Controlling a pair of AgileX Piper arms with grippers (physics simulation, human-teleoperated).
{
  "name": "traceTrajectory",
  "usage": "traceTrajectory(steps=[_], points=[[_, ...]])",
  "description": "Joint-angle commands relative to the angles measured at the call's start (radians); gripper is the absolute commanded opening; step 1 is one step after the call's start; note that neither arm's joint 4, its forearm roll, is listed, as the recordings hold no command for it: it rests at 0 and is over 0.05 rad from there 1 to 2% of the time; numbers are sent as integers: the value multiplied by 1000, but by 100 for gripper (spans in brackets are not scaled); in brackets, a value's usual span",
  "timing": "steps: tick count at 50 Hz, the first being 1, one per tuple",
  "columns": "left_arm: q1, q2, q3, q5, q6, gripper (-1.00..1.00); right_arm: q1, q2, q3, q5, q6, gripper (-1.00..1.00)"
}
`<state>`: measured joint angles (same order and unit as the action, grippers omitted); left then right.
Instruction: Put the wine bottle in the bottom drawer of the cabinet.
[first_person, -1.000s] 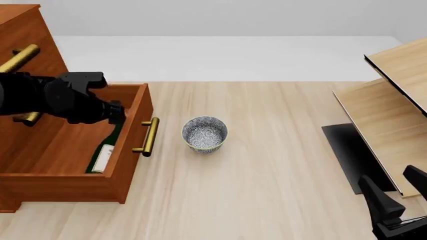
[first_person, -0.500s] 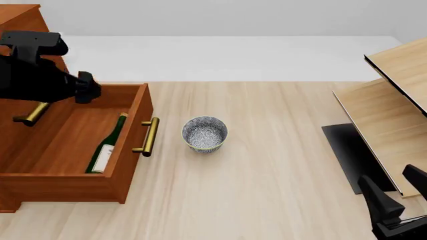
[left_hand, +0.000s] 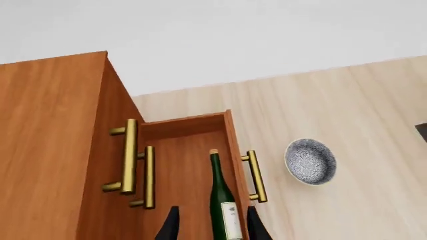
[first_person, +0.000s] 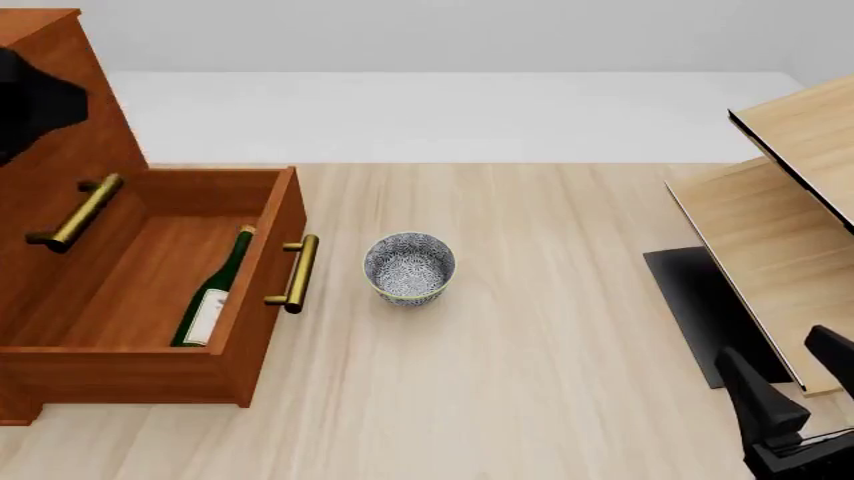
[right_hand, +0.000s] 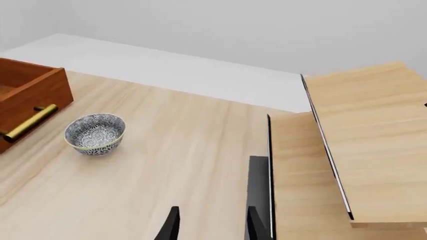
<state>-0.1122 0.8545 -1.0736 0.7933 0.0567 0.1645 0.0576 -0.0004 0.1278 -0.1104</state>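
Note:
The wine bottle (first_person: 211, 294) lies on its side inside the pulled-out bottom drawer (first_person: 134, 375) of the cabinet (first_person: 60, 150), cork toward the far end and white label toward the near end. From the left wrist view the bottle (left_hand: 223, 202) shows far below, in the drawer (left_hand: 183, 150). My left gripper (left_hand: 212, 229) is open and high above it, holding nothing. In the front view only a black part of the left arm (first_person: 34, 100) shows at the top left. My right gripper (first_person: 794, 385) hangs open at the bottom right, far from the cabinet, and in its own wrist view this gripper (right_hand: 210, 227) is empty.
A patterned bowl (first_person: 410, 267) stands on the table just right of the drawer's brass handle (first_person: 296, 272). A pale-wood shelf unit (first_person: 787, 220) with a dark base (first_person: 694, 300) fills the right side. An upper drawer handle (first_person: 80, 212) juts over the open drawer.
My left arm has lifted up and back out of the drawer toward the top left. The bottle stays lying in the drawer. The right arm has not moved.

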Motion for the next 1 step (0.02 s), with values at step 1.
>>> traceTrajectory(steps=[1], points=[[2,-113,-91,133,-10,100,5,0,0,-13,1,100]])
